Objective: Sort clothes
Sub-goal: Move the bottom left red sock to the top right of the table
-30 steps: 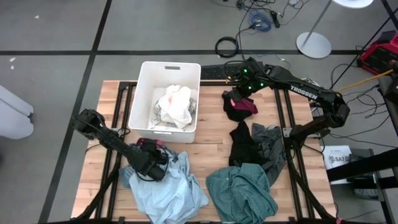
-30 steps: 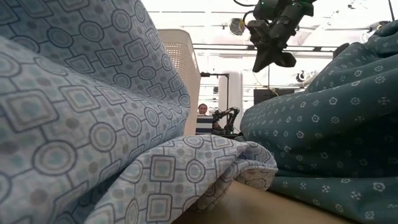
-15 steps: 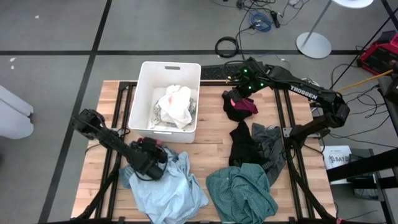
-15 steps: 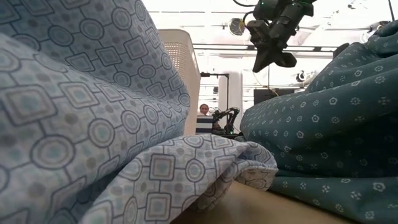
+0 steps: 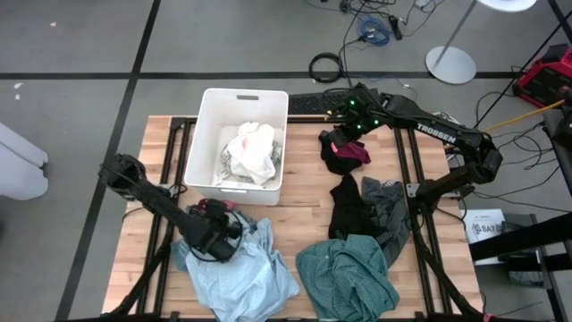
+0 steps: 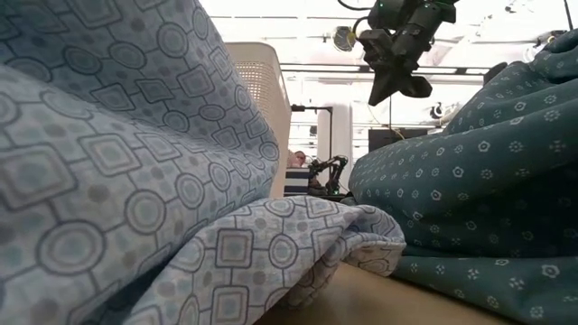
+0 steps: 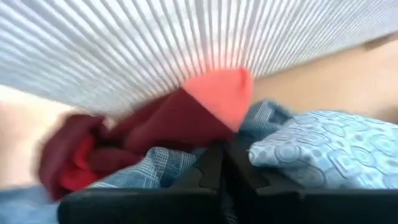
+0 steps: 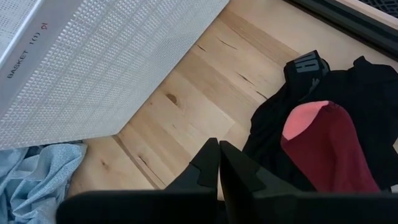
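While pressed into the light blue garment [image 5: 237,268], left hand [image 5: 229,225] pinched together — right hand [image 5: 338,136] likewise, above the red garment [image 5: 350,154].

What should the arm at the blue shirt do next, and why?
Probably lift a little, to check the grip. The left gripper sits at the edge of the light blue shirt, below the white bin. Its wrist view shows the fingers closed on a red garment on top of blue fabric. The right gripper waits, shut, above the black and magenta clothes.
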